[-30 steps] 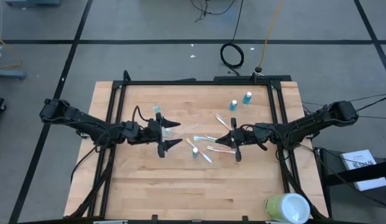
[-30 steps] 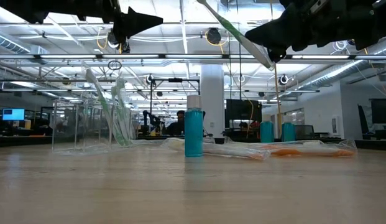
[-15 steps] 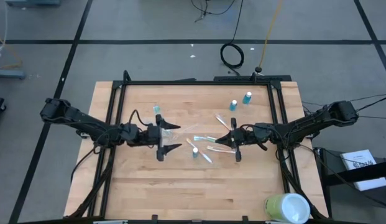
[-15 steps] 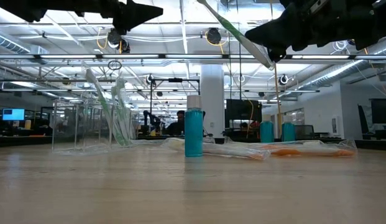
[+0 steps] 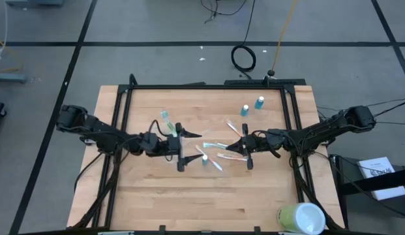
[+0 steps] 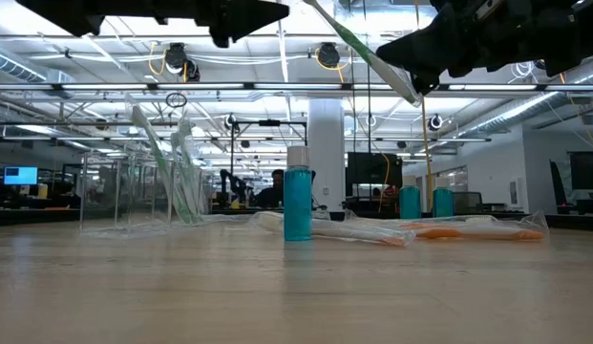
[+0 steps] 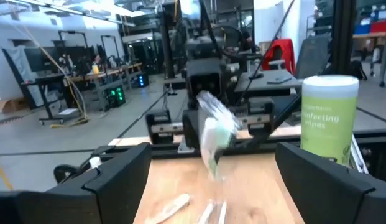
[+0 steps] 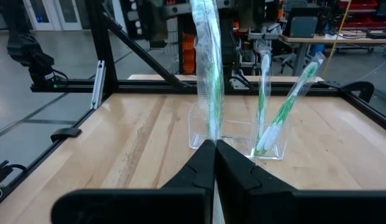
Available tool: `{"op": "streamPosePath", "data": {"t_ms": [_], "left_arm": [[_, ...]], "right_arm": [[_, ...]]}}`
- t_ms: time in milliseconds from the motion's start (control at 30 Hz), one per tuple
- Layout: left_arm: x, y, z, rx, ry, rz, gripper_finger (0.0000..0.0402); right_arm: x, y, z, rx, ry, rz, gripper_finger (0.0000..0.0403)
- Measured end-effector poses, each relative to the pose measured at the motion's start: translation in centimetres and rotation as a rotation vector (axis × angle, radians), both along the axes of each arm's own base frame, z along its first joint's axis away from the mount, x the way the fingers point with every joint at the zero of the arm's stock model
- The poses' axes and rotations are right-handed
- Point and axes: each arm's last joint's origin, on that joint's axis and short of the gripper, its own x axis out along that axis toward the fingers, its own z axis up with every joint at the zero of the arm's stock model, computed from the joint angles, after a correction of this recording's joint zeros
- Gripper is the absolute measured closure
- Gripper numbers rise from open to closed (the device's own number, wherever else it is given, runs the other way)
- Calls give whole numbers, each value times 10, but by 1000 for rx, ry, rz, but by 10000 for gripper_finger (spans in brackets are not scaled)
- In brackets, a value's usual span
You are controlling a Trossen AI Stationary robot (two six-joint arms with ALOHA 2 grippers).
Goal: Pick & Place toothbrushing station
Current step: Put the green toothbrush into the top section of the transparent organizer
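Right gripper (image 5: 239, 147) raised above the middle of the wooden table (image 5: 143, 189), fingers pinched shut on a wrapped toothbrush (image 8: 208, 68) that stands up between the fingertips in the right wrist view and slants up and away in the low view (image 6: 363, 53). Left gripper (image 5: 182, 149) also held up off the table, just left of centre, fingers spread wide with nothing between them; seen in the left wrist view as two dark fingers (image 7: 99, 180) far apart. Clear cup (image 8: 267, 134) upright on the table toward the left half, holding two white-and-green toothbrushes (image 8: 286, 106) that lean against its rim; same cup at the left in the low view (image 6: 134, 196). More wrapped toothbrushes (image 5: 218, 155) lying flat between the two grippers, near the table's centre. One blue white-capped tube (image 6: 297, 204) upright beside them, close to the left gripper in the high view (image 5: 204, 158). Two further tubes (image 5: 259, 102) upright near the far right part of the table, close together. Large green-and-white wipes canister (image 5: 300, 218) at the near right corner, well apart from the rest.
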Motion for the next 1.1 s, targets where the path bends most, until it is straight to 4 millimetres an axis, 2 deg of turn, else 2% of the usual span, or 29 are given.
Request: {"op": "streamPosePath", "data": {"t_ms": [200, 500, 667, 833, 1100], "left_arm": [[16, -4, 2, 30, -4, -5, 50], [18, -3, 5, 23, -13, -5, 50], [19, 1, 5, -26, -13, -65, 50], [20, 7, 5, -76, -14, -50, 50], [21, 7, 5, -17, -12, -42, 51]], "right_arm": [[0, 0, 0, 0, 4, 0, 403], [0, 0, 0, -1, 5, 0, 403], [0, 0, 0, 0, -1, 0, 403], [0, 0, 0, 0, -1, 0, 403], [0, 0, 0, 0, -1, 0, 403]]}}
